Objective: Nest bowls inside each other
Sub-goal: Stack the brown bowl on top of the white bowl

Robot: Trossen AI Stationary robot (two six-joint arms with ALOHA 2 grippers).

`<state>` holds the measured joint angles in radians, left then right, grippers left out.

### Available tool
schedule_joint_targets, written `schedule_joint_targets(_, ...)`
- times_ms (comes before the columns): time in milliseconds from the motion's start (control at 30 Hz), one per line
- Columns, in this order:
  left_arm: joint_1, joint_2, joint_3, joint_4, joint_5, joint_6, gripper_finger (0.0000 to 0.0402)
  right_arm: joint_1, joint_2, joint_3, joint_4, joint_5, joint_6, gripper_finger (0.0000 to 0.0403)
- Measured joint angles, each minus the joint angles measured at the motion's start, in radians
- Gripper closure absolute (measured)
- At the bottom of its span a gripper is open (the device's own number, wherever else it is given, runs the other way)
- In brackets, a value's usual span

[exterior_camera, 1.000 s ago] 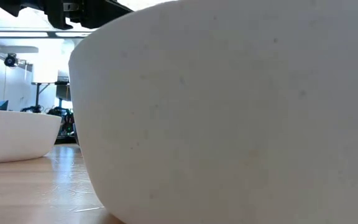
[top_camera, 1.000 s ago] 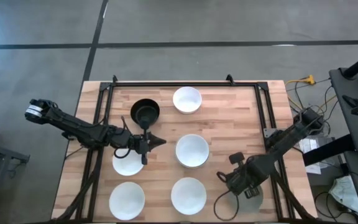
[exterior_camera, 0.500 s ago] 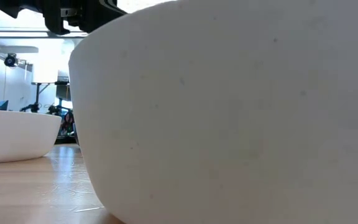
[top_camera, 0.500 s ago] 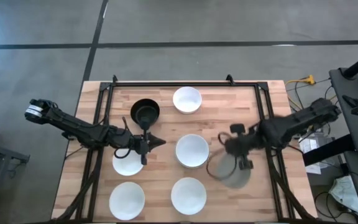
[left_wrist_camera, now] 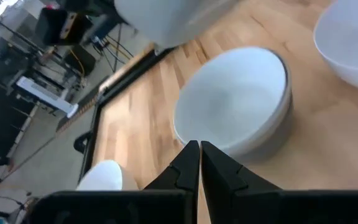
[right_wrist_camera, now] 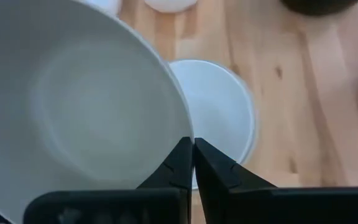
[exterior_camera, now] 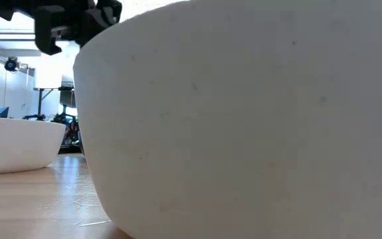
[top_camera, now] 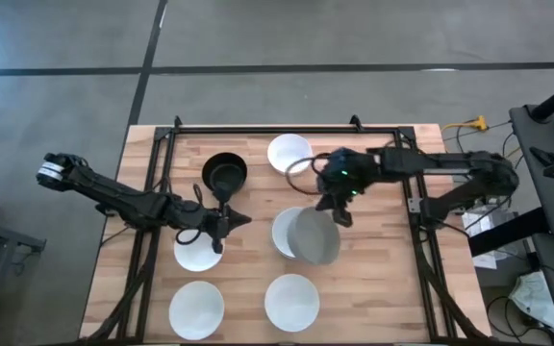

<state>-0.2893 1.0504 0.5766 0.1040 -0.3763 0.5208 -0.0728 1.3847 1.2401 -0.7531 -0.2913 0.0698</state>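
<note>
— Bowls first: which lie nearest?

— Two white ones on the near edge, the near-left bowl and the near-middle bowl; a third white bowl sits just beyond on the left, partly under the left gripper, whose fingers are pressed together on nothing.

— And the step in hand?

— The right gripper pinches the rim of a grey bowl, tilted, hanging over the right side of the centre white bowl. I judge it should shift left until the rims line up, level the bowl, lower, then let go.

— What could get in the way?

— The left gripper hovers just left of that centre bowl, so clearance is tight there. Farther off stand the black bowl and the far white bowl, both apart from the drop spot on the table.
</note>
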Motion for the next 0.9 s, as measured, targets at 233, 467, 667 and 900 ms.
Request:
schedule_joint_targets(233,0.000,-0.107,0.000,-0.159,0.031,-0.132,0.0401,-0.035,0.236,0.254,-0.224,-0.004,-0.141,0.0394)
schedule_joint_targets(467,0.000,-0.211,0.000,-0.302,0.038,-0.314,0.0401,-0.039,0.424,0.484,-0.339,0.009,-0.259,0.0394)
schedule_joint_targets(667,0.000,-0.294,-0.001,-0.433,0.029,-0.410,0.0401,-0.042,0.558,0.652,-0.468,0.092,-0.364,0.0394)
schedule_joint_targets(900,0.000,-0.340,-0.016,-0.453,0.027,-0.411,0.0401,-0.044,0.717,0.833,-0.613,0.094,-0.456,0.0394)
